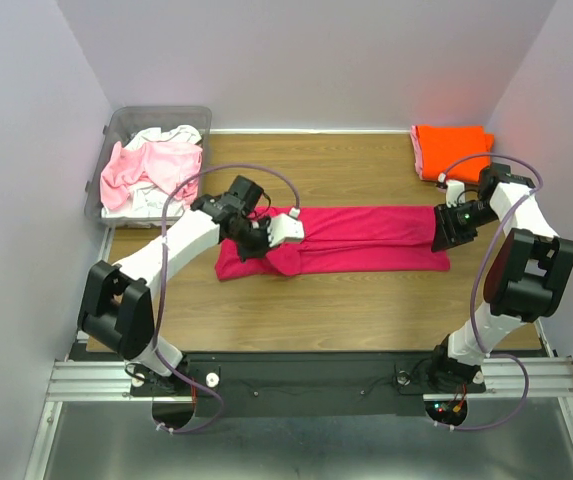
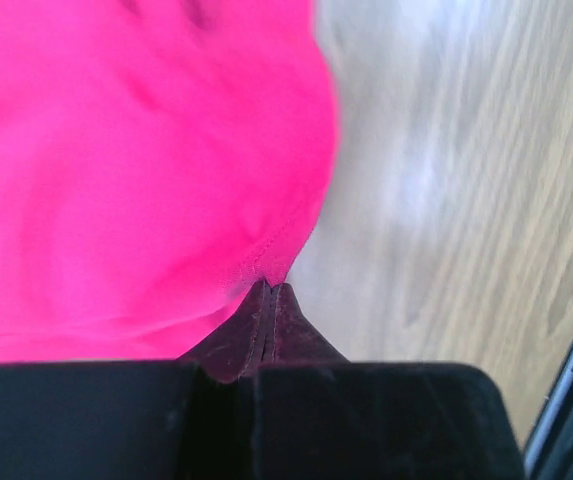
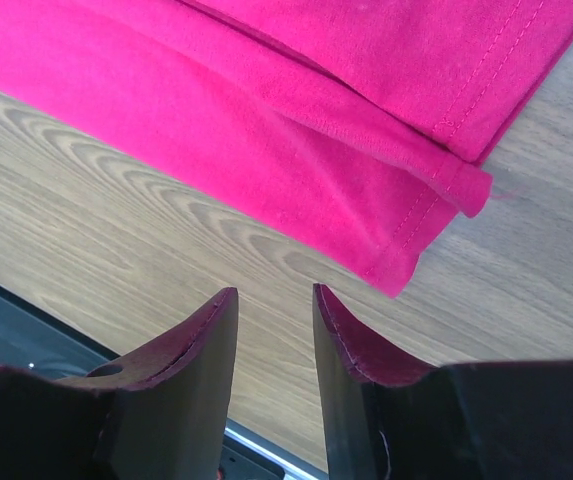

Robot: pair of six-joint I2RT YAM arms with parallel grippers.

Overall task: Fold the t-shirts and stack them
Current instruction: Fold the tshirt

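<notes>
A deep magenta-pink t-shirt (image 1: 366, 238) lies folded into a long strip across the middle of the table. My left gripper (image 1: 258, 243) is shut on its left end, pinching the fabric edge (image 2: 266, 262) at the fingertips; that end is lifted and folded over. My right gripper (image 1: 448, 238) is open and empty, hovering just off the shirt's right hem corner (image 3: 406, 262). A folded bright orange t-shirt (image 1: 450, 150) lies at the back right. Pale pink (image 1: 144, 170) and white (image 1: 166, 134) shirts are heaped in the bin.
A clear plastic bin (image 1: 126, 122) stands at the back left against the wall. Purple walls enclose the table on three sides. The black front rail (image 3: 26, 340) runs along the near edge of the table.
</notes>
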